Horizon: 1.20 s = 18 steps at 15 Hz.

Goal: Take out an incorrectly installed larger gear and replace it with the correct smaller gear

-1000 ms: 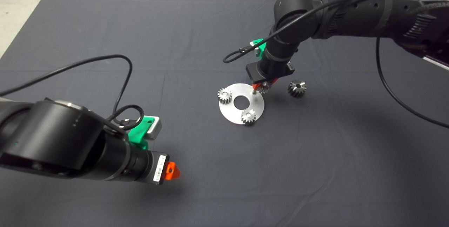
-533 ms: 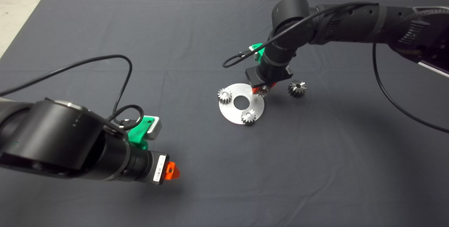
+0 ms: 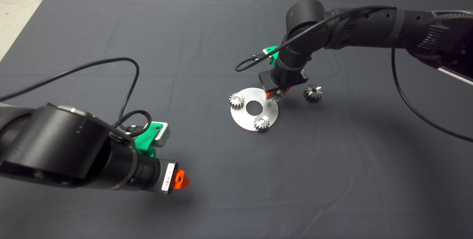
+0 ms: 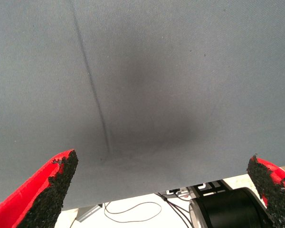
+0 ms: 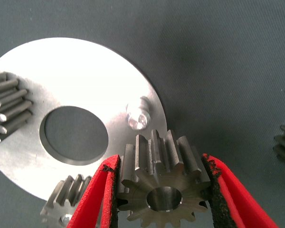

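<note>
The right tool (image 3: 276,95) is positioned at the far right edge of the round steel plate (image 3: 244,118), which is taken as the landmark on the tabletop (image 3: 332,180). In the right wrist view its two red fingers (image 5: 96,195) are seen clamped on opposite sides of the smaller gear (image 5: 162,183), so this tool is gripping that gear. The gear's bore is presented towards the wrist camera, so its axis is seen to run along the line of the fingers, and its teeth run lengthwise along that axis. The gear is held close beside the bare steel pin (image 5: 137,118) that stands upright on the plate, just off the pin and not seated on it. Two small bright gears (image 3: 236,100) are mounted on the plate, one at its left edge and one at its near edge, with the plate's centre hole between them. The larger gear (image 3: 313,93) is noted on the tabletop to the right of the plate, apart from it. The left tool (image 3: 181,180) is held well to the left of the plate, low over bare tabletop, with its fingers (image 4: 47,190) spread wide and nothing between them.
</note>
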Tool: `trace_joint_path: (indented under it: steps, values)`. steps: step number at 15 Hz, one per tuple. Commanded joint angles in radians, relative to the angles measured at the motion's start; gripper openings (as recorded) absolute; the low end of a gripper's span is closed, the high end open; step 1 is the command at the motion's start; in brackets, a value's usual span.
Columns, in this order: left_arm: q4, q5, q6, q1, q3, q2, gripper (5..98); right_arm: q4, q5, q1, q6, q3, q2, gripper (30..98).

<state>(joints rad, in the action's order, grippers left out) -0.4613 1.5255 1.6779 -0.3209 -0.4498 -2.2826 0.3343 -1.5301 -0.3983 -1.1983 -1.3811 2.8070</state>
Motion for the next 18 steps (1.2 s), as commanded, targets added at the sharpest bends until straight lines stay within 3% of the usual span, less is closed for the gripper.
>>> trace_joint_path:
  steps: [1,6,18]
  values:
    - [-0.019,0.005,-0.001,-0.003,0.001,0.004,92.1,0.087,-0.128,-0.014,0.002,-0.010,0.021,37.3]
    - [-0.032,0.010,-0.001,-0.003,0.002,0.004,92.1,0.138,-0.128,-0.014,0.002,-0.011,0.042,37.4]
    - [-0.040,0.011,-0.003,-0.001,0.001,0.005,92.1,0.140,-0.128,-0.014,0.002,-0.021,0.036,37.4]
